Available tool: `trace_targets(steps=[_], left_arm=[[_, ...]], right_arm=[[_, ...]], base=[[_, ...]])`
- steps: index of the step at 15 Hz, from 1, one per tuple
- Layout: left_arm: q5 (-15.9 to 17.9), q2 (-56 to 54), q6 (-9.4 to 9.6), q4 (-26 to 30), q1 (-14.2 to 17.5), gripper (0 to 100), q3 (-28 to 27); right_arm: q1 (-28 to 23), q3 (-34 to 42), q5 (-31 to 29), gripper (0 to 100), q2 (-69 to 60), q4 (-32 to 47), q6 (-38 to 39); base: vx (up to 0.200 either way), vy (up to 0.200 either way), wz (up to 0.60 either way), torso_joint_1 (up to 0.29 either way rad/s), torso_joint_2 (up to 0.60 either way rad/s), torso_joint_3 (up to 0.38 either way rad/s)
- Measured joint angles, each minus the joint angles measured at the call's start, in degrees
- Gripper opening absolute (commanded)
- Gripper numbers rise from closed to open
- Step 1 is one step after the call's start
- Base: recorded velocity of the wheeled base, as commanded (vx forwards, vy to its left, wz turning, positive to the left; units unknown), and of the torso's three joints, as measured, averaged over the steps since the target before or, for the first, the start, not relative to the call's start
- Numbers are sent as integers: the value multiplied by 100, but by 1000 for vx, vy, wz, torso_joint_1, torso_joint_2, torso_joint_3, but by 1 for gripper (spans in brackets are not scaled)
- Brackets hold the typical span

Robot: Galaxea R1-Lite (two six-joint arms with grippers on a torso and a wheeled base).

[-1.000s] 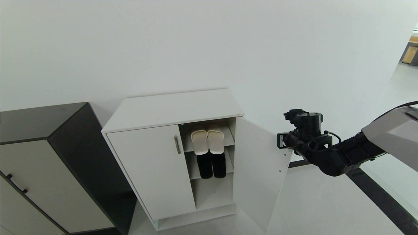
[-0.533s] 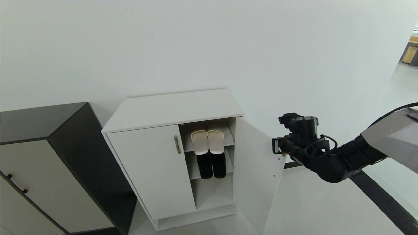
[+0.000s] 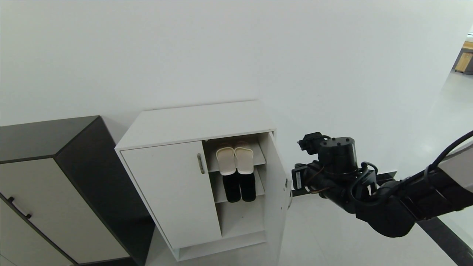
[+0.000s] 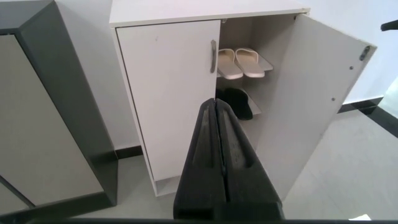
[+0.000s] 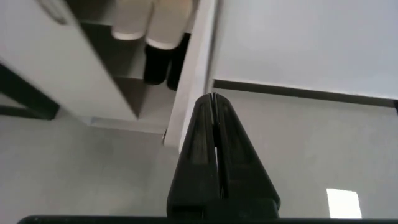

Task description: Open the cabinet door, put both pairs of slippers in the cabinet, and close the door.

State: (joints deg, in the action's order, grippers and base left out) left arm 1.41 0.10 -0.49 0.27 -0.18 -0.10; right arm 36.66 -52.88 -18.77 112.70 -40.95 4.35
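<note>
Both pairs shelved: white slippers [image 3: 235,159] on the upper shelf, black slippers [image 3: 240,187] below; cabinet door [image 3: 276,192] roughly half open. Right gripper [image 5: 214,106], fingers pressed together and empty, sits just beside the door's outer face near its free edge (contact unclear); push flat there, follow the hinge arc, stop when flush. Left gripper [image 4: 217,118] likewise pinched together, empty, back from the cabinet [image 3: 192,123].

A plain white wall [image 3: 221,48] rises beyond the right gripper [image 5: 214,99], with a thin black skirting strip [image 5: 298,91] at its foot. Under the gripper lies a pale grey glossy floor [image 3: 332,240] — a black floor stripe [image 3: 443,236] crosses it to the gripper's right. Well apart to its left stands a black-framed cupboard with cream doors [image 3: 44,177]. Far off to the right, a brighter room holds light wooden furniture [image 3: 465,61].
</note>
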Motion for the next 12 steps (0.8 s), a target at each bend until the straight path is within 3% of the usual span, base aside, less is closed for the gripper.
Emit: trace_targets(steps=[3, 7, 12], left_arm=[[-5, 0, -9, -2, 2, 0, 0], [-5, 0, -9, -2, 5, 0, 0], [-9, 0, -17, -2, 2, 0, 0]], right_arm=[[325, 165, 206, 0, -195, -2, 163], [386, 254, 235, 0, -236, -5, 77], [419, 289, 239, 0, -250, -27, 82]], base=[[0, 0, 0, 0, 0, 0], [0, 0, 0, 0, 0, 0], [0, 0, 600, -1, 1, 2]])
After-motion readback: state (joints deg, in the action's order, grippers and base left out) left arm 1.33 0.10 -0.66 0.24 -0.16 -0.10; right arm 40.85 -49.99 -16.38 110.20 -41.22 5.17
